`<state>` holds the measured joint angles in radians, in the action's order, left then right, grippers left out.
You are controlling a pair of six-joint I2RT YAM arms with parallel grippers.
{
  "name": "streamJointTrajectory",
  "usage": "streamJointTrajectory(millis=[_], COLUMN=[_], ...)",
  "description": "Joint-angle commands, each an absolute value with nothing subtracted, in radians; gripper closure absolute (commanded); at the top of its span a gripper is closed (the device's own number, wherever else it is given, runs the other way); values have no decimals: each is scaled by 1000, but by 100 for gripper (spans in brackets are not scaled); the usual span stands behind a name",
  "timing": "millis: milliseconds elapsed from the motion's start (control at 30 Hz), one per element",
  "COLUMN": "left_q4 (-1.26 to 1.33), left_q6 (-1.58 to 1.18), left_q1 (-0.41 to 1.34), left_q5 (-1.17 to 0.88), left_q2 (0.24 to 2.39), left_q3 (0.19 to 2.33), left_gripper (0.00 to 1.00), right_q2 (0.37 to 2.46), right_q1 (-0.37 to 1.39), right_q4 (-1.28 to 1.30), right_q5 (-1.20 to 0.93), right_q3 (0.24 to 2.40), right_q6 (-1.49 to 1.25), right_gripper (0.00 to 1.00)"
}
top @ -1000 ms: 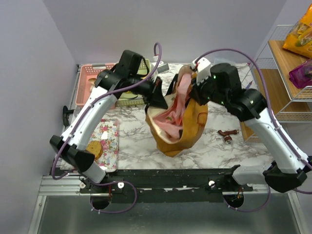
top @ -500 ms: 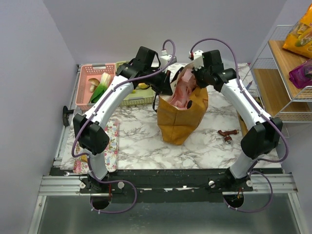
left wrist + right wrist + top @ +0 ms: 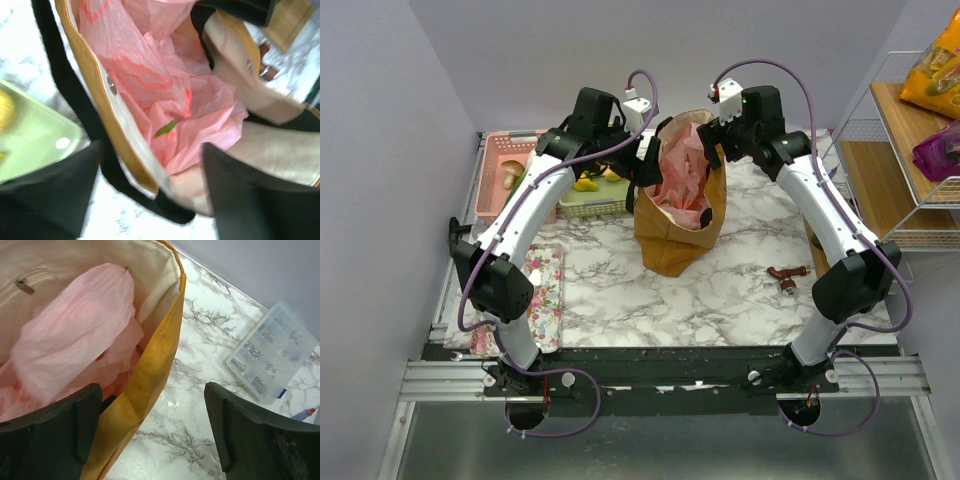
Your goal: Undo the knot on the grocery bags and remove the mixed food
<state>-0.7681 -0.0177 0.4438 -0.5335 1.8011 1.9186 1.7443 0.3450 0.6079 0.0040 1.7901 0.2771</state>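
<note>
Left gripper [image 3: 150,165], right gripper [image 3: 152,397] hanging open astride mustard-yellow tote [image 3: 678,238] rim, gripping nothing. Mushroom [image 3: 510,173] lying in pink basket [image 3: 500,140]; pink bag [image 3: 685,178] sitting in tote, likely holding more food.

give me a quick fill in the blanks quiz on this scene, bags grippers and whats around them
1. The pink plastic bag sits ____ the yellow tote.
2. The left gripper and the right gripper, one at each side of the tote's rim, both have their jaws ____.
3. The tote stands on a table with a ____ pattern.
4. The mushroom lies in the ____ basket.

Missing words: inside; open; marble; pink
</note>
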Motion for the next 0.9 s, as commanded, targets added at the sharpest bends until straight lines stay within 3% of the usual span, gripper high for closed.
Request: streamJointTrajectory(millis=[0, 267, 433, 567, 667, 867], left_q4=[-810, -1001, -1200, -1173, -1172, -1108], left_q6=[28, 61, 98, 80, 83, 100], left_q1=[412, 274, 172, 64, 27, -4], left_q5=[-530, -612, -590, -605, -494, -420], left_q2=[1664, 1591, 1573, 1431, 1329, 1130], left_q3=[1902, 2076, 2139, 1935, 1783, 1477], left_gripper=[1, 1, 2, 2, 2, 2], right_q2=[1617, 1424, 1323, 1196, 1119, 1054], right_q1=[340, 340, 341, 341, 340, 340], right_q4=[663, 649, 670, 646, 623, 594], right_q5=[-74, -267, -273, -307, -317, -327], right_q3=[1813, 1802, 1690, 1484, 1345, 1195], right_q6=[255, 192, 86, 48, 18, -35], right_gripper=[8, 1, 0, 0, 0, 0])
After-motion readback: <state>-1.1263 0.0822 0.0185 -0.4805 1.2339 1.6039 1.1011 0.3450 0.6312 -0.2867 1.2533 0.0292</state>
